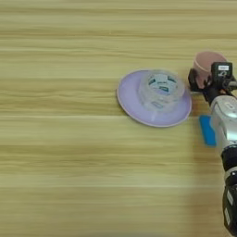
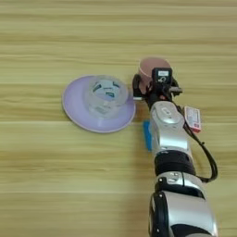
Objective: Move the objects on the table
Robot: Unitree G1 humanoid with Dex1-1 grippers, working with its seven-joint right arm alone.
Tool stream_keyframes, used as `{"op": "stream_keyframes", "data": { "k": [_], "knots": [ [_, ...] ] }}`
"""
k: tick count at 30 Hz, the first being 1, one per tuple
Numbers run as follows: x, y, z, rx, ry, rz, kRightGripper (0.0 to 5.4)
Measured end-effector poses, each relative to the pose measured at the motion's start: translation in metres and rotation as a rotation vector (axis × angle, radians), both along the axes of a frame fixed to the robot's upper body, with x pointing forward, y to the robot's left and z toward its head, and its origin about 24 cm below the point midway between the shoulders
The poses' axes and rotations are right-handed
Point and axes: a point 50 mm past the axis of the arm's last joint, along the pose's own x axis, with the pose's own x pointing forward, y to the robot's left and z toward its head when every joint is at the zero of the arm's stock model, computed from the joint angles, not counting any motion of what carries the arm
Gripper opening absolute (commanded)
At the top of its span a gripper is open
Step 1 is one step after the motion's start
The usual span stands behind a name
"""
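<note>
A salmon-pink cup (image 2: 152, 68) stands upright just right of a lavender plate (image 2: 74, 109), on the wooden table (image 1: 60, 162). My right gripper (image 2: 150, 84) is shut on the cup's lower near side, black fingers on either flank, with the silver forearm reaching in from the bottom edge. A clear tape roll (image 2: 108, 94) with bluish print lies on the plate. To the right of the forearm lies a small flat red-and-white box (image 2: 193, 118). In the left eye view the cup (image 1: 207, 64) and gripper (image 1: 203, 81) sit near the right edge.
A small blue flat item (image 2: 147, 135) lies on the table beside the forearm, just below the plate's right rim. Bare wood spreads to the left of the plate and across the near half.
</note>
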Motion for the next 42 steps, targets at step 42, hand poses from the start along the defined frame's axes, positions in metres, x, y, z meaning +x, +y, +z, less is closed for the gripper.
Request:
{"op": "stream_keyframes", "data": {
  "k": [42],
  "knots": [
    [-0.016,0.010,0.000,0.039,-0.021,0.065,5.38]
  ]
}}
